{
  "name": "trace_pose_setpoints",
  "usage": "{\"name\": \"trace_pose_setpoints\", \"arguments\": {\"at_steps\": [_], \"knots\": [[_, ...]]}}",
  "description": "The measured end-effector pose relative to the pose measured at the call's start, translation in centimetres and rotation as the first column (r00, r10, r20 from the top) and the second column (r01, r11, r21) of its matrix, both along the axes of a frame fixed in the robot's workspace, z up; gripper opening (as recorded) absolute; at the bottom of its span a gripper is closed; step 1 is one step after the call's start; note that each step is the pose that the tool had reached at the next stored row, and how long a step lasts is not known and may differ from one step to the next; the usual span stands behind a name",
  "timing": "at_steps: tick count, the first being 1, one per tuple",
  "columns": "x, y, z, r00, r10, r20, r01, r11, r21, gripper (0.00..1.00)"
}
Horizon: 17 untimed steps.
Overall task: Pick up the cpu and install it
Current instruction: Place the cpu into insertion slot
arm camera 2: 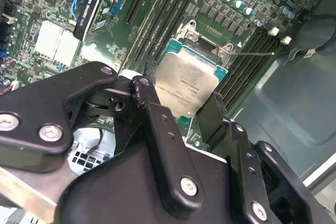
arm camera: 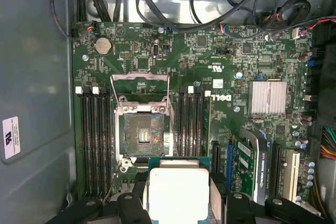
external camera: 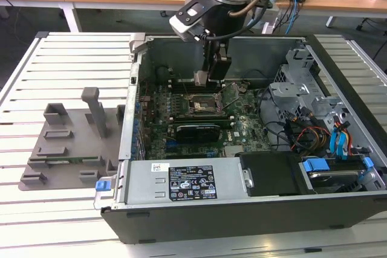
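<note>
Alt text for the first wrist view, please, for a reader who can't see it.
The hand holds the cpu, silver top facing the camera, over a green motherboard inside an open computer case. Near it lies the empty socket, its metal bracket swung open, with memory slots on either side.

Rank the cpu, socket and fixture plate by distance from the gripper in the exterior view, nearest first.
1. cpu, held in the jaws of the gripper.
2. socket, inside the case, beneath the gripper.
3. fixture plate, outside the case, on the exterior view's left.
</note>
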<state>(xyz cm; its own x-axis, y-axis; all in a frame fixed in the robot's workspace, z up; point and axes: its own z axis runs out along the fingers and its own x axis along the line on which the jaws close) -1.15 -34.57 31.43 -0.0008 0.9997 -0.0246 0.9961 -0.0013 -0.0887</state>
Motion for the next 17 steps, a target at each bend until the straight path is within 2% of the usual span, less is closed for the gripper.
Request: {"name": "trace_pose_setpoints", "arguments": {"at_steps": [8, 11, 13, 14, 15, 17], "knots": [[0.00, 0.00, -0.01, 0.9987, -0.051, 0.0001, 0.051, 0.9987, -0.0009, 0.55], [0.00, 0.00, -0.01, 0.9971, -0.076, 0.0001, 0.076, 0.9971, -0.0017, 0.55], [0.00, 0.00, -0.02, 0.9940, -0.110, 0.0001, 0.110, 0.9940, -0.0022, 0.55], [0.00, 0.00, -0.03, 0.9988, -0.050, 0.0000, 0.050, 0.9988, -0.0016, 0.55], [0.00, -0.01, -0.03, 1.0000, -0.009, 0.0000, 0.009, 1.0000, 0.0001, 0.55], [0.00, 0.00, -0.04, 0.9992, 0.039, 0.0004, -0.039, 0.9991, 0.0156, 0.55]]}}
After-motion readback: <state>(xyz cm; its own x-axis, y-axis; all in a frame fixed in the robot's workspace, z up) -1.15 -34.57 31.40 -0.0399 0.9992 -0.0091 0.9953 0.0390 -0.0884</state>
